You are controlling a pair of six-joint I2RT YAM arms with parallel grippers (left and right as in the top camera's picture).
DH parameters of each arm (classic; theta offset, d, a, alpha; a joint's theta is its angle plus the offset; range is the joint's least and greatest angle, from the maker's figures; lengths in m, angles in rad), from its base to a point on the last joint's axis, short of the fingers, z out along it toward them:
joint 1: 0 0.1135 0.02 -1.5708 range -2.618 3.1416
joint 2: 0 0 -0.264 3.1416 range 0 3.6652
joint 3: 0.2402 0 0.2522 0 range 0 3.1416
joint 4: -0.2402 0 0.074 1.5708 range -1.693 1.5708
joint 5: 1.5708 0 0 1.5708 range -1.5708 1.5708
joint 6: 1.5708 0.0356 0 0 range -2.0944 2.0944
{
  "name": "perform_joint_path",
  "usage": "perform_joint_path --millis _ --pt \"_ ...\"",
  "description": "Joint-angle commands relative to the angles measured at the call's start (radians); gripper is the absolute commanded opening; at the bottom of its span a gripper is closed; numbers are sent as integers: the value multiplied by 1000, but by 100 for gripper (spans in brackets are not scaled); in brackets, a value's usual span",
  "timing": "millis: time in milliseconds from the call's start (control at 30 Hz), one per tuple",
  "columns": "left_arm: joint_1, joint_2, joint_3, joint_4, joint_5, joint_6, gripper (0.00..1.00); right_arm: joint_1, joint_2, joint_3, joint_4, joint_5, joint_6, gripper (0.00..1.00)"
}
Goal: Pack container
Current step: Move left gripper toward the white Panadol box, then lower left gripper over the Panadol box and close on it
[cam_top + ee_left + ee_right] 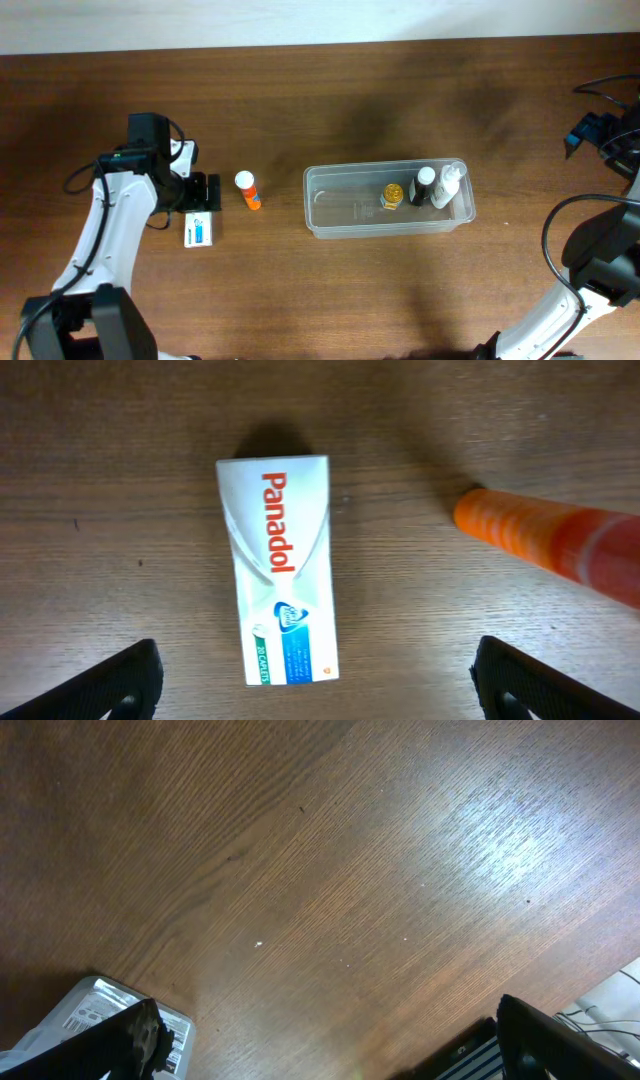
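The clear plastic container (pixel 330 212) lies at table centre. It holds a gold-capped jar (pixel 392 194), a dark bottle (pixel 423 186) and a white bottle (pixel 449 186) at its right end. A white Panadol box (pixel 201 230) lies flat at the left; it also shows in the left wrist view (pixel 276 567). An orange tube with a white cap (pixel 248 189) lies between box and container, its orange end in the left wrist view (pixel 548 542). My left gripper (pixel 200 192) is open and empty, just behind the box (pixel 315 685). My right gripper (pixel 325 1045) is open over bare wood at the far right.
The table's far edge meets a white wall (pixel 320 20). Cables (pixel 600 90) and my right arm (pixel 600 250) occupy the right edge. The clear container's right end and a dark striped item (pixel 470 1055) show in the right wrist view.
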Motion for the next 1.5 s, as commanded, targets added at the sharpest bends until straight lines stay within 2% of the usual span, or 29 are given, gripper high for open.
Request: perform_joint_path --millis 0,400,567,867,1467 --pt "26 46 16 -2 -14 -30 99 4 -24 -4 3 -5 12 98" --pt "45 136 16 26 13 -62 99 4 -24 -4 3 -5 12 98" --pt "45 152 16 29 -51 -63 100 4 -24 -4 3 -5 12 98" --pt "45 247 16 33 -48 -81 99 4 -24 -4 3 -5 12 98" --pt "45 256 16 67 -50 -81 99 4 -24 -4 3 -5 12 98"
